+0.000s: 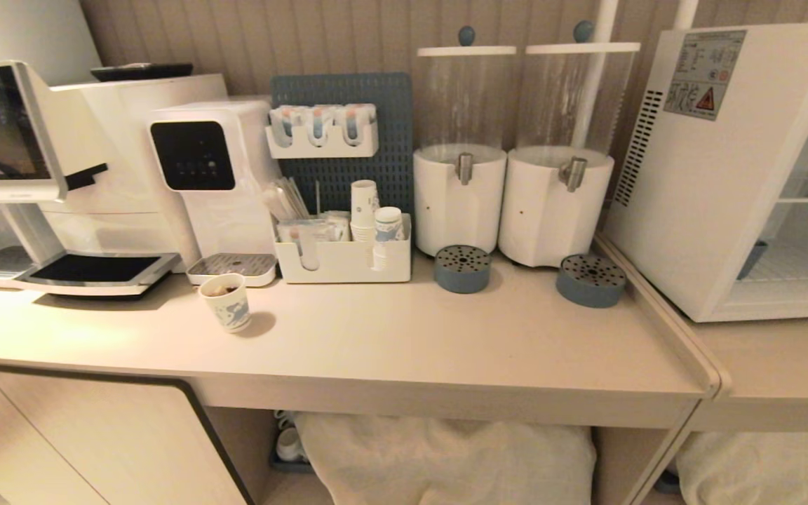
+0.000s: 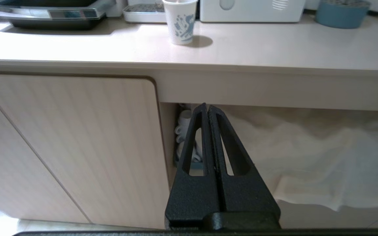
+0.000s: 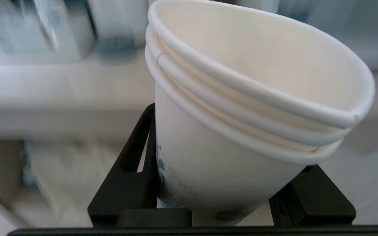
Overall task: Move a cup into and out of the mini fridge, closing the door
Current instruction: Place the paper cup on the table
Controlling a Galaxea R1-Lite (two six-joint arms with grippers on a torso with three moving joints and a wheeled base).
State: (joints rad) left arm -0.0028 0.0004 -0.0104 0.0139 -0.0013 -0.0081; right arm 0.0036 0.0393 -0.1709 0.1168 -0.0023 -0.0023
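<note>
Cup (image 3: 228,157) — tilted, between right tool's (image 3: 221,183) fingers

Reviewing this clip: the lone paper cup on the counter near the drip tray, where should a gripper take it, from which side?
Pinch the paper cup by its side wall midway up, coming level from the counter front edge: it stands upright with something brown inside, and the drip tray sits close behind.
</note>
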